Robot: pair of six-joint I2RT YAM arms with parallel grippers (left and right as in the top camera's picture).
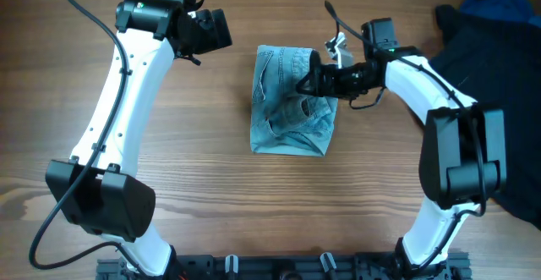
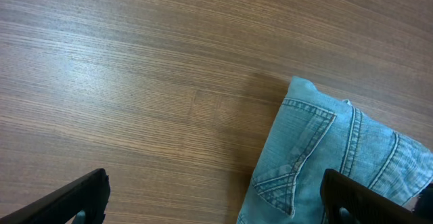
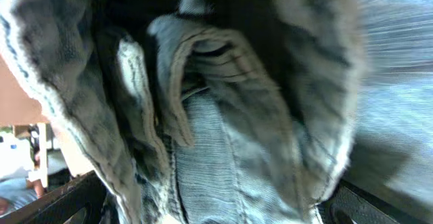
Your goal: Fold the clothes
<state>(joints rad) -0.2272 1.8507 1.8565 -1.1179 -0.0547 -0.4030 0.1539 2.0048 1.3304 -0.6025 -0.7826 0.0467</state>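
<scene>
We see the folded denim garment (image 1: 287, 115) mid-way across the wooden table (image 1: 211, 170). The right gripper (image 1: 306, 84) meets its right edge, 2 fingers spread wide, cloth bunched between. The left gripper (image 1: 218, 31) hovers nearby, fingers apart, empty.

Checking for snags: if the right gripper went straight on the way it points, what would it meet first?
The denim garment; its bunched folds fill the right gripper's view, seemingly very close.

Right fingers (image 3: 64, 200) mostly behind blurred denim (image 3: 223, 129)
</scene>
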